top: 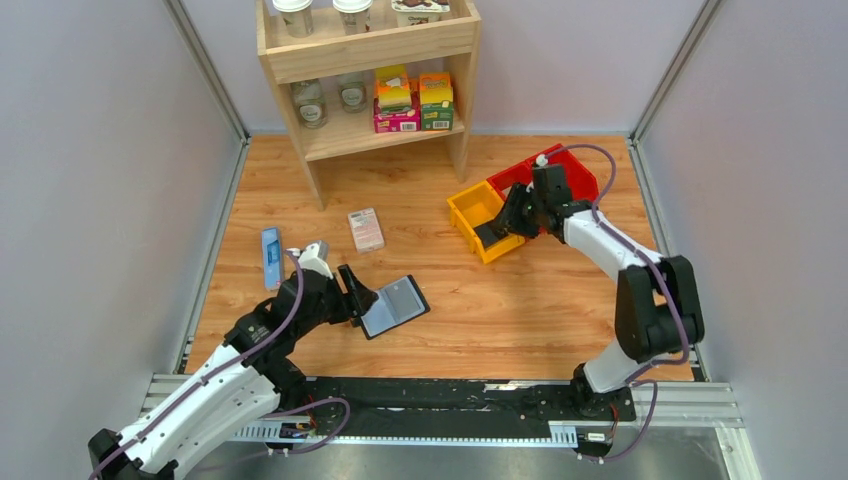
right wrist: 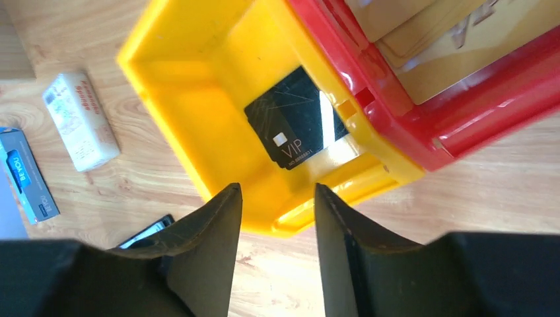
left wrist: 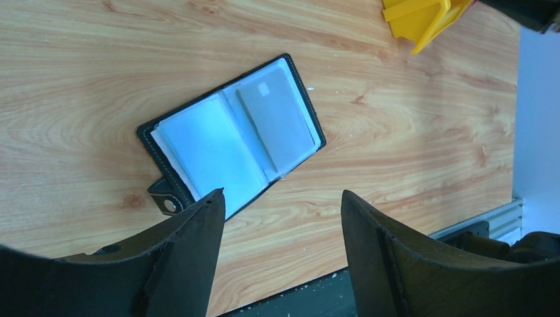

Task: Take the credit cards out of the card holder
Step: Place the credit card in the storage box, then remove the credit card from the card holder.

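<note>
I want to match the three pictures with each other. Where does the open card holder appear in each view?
Top external: the card holder lies open, left of centre, in the lower half.
Left wrist: the card holder lies open at the picture's centre.
Right wrist: only a dark corner of the card holder shows, near the bottom left.
Shared landmark: the yellow bin, seen in all three views.

Whole table (top: 520, 325) is being viewed from high at its near edge, facing the shelf (top: 368, 48). The card holder (left wrist: 218, 142) is being framed closely from the left wrist and the yellow bin (right wrist: 178, 99) from the right. Both are being shared by all views.
</note>
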`<state>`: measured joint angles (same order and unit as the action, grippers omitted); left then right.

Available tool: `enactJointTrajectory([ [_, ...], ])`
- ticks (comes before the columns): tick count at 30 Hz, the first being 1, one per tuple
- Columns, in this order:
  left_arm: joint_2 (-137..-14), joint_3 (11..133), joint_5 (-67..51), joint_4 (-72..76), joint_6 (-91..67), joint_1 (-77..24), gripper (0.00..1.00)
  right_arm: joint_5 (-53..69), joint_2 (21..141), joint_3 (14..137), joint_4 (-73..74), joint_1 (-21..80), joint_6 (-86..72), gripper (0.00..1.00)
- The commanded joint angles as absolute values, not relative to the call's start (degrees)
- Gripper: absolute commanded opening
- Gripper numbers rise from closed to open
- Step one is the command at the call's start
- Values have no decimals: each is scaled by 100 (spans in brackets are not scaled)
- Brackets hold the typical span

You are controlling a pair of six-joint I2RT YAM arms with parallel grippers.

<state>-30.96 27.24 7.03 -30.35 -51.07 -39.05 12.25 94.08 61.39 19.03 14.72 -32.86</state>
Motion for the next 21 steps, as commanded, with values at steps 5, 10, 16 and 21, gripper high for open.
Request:
enactJointTrajectory([
  [5,-3541,2646,422,-2461,-5115,-3937,71,123,7709,5837,2048,2310,-2716,54],
  [10,-3840,2523,369,-2250,-5124,-3937,66,316,7409,5503,1680,3443,-2777,56],
  [16,-4235,2365,369,-2022,-5106,-3937,57,360,7882,5440,1398,4551,-2962,56],
  [21,-4535,2206,404,-1872,-5089,-3937,52,159,8533,5625,1389,5176,-2988,57],
])
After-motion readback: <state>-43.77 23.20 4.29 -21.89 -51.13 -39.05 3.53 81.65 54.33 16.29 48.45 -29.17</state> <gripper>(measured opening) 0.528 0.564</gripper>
